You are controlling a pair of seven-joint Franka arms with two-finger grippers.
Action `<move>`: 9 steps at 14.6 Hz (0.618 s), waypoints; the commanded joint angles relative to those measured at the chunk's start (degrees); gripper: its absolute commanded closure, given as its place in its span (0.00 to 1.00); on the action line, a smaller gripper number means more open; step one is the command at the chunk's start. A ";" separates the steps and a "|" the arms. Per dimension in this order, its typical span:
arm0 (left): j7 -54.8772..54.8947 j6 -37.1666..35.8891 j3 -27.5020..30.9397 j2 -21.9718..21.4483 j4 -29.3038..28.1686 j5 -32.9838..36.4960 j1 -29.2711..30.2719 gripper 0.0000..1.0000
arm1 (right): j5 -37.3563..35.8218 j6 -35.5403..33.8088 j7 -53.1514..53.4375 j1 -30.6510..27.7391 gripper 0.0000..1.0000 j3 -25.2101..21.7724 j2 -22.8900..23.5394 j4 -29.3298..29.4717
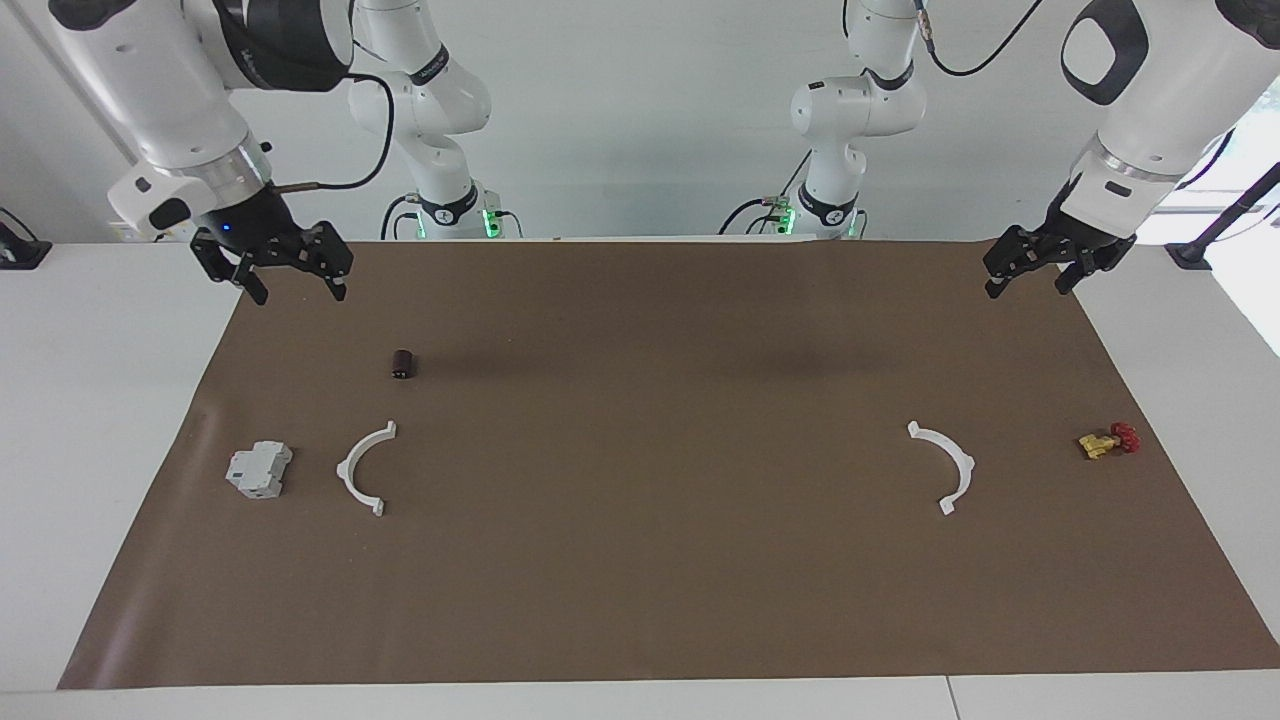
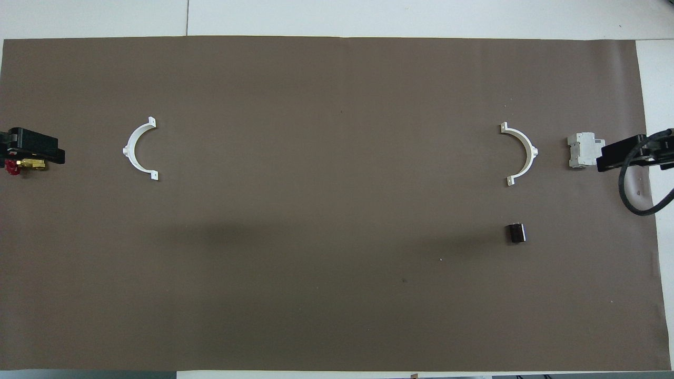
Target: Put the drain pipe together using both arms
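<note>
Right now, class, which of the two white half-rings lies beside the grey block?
The half-ring at the right arm's end of the table: the grey block sits right beside it. The other half-ring has the yellow-and-red valve near it instead.

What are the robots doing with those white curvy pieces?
Nothing is being held yet. Two white half-rings lie flat on the brown mat, far apart: one beside the grey block, one near the yellow-and-red valve. The right gripper and left gripper both hang open in the air near the mat's corners.
</note>
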 commanded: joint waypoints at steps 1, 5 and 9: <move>0.69 5.64 0.11 -2.11 -5.72 0.90 0.26 0.00 | 2.15 7.88 -3.63 -1.14 0.00 0.19 4.10 -4.70; 0.78 16.45 0.11 -1.15 -12.93 0.81 0.26 0.00 | 4.00 20.27 -8.65 -1.94 0.00 0.19 12.37 -6.27; 2.53 24.27 0.02 6.66 -13.91 0.81 0.70 0.00 | 4.62 27.67 -16.03 -4.75 0.00 0.28 21.51 -6.45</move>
